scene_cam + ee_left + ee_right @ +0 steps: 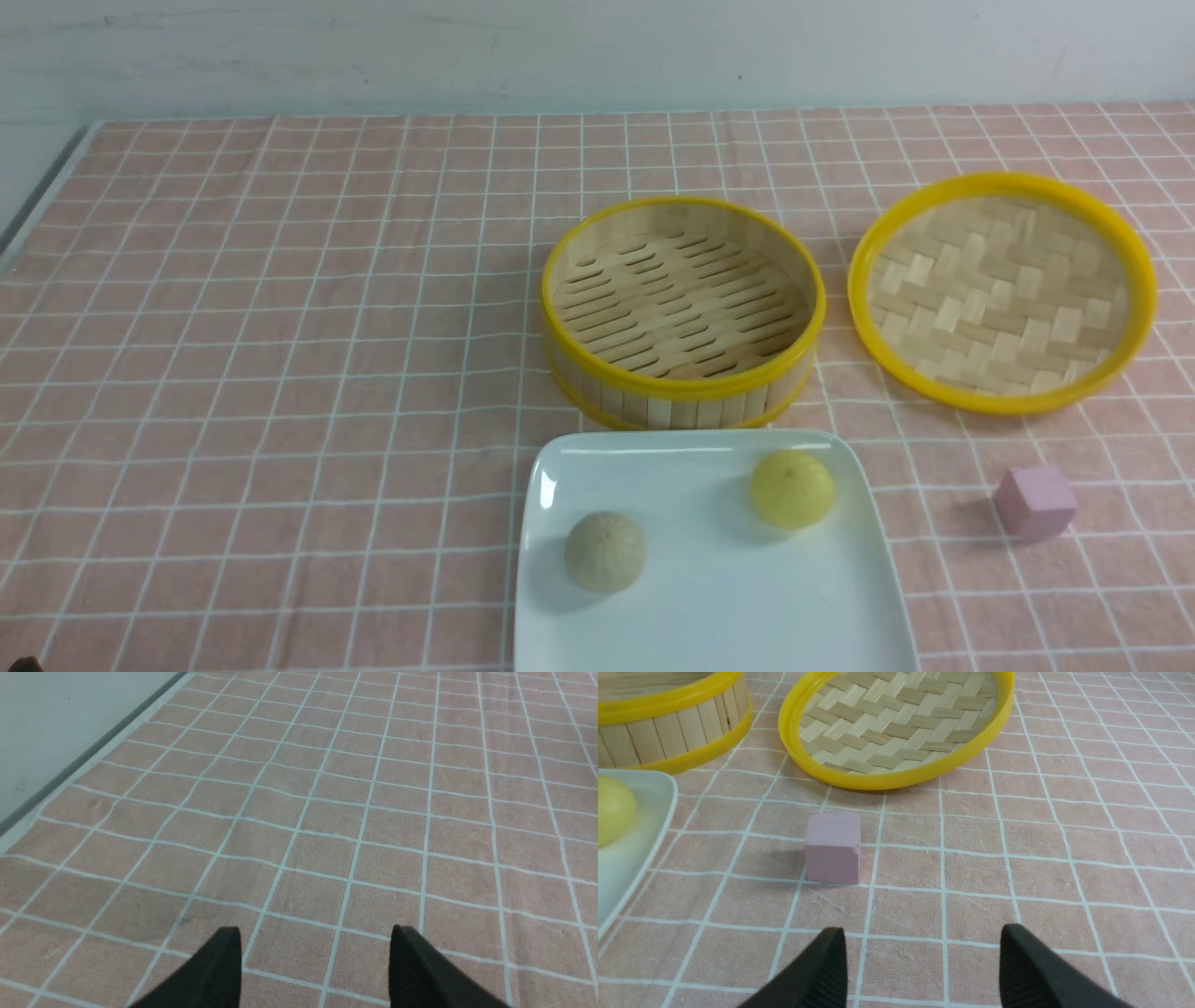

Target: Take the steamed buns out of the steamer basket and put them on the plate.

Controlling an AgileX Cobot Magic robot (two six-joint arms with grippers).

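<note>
**A:** What stands around the plate [709, 611]?

**B:** The steamer basket [681, 390] sits just behind it, with a slatted wood wall and yellow rims. To the right of that is the shallow lid [1004, 403], woven bamboo facing up. A matte pink cube [1034, 502] lies right of the plate, apart from it.

**A:** And the yellow bun [792, 488]?

**B:** It's on the glossy white plate, back right. The greyish-beige bun [605, 551] sits front left, also on the plate. Both are round domes and don't touch.

**A:** The arms?

**B:** The left gripper [315, 930] hangs low over the checked cloth [280, 373] on the desk, jaws wide apart and holding nothing. The right gripper [922, 929] is spread too, facing the cube.
</note>
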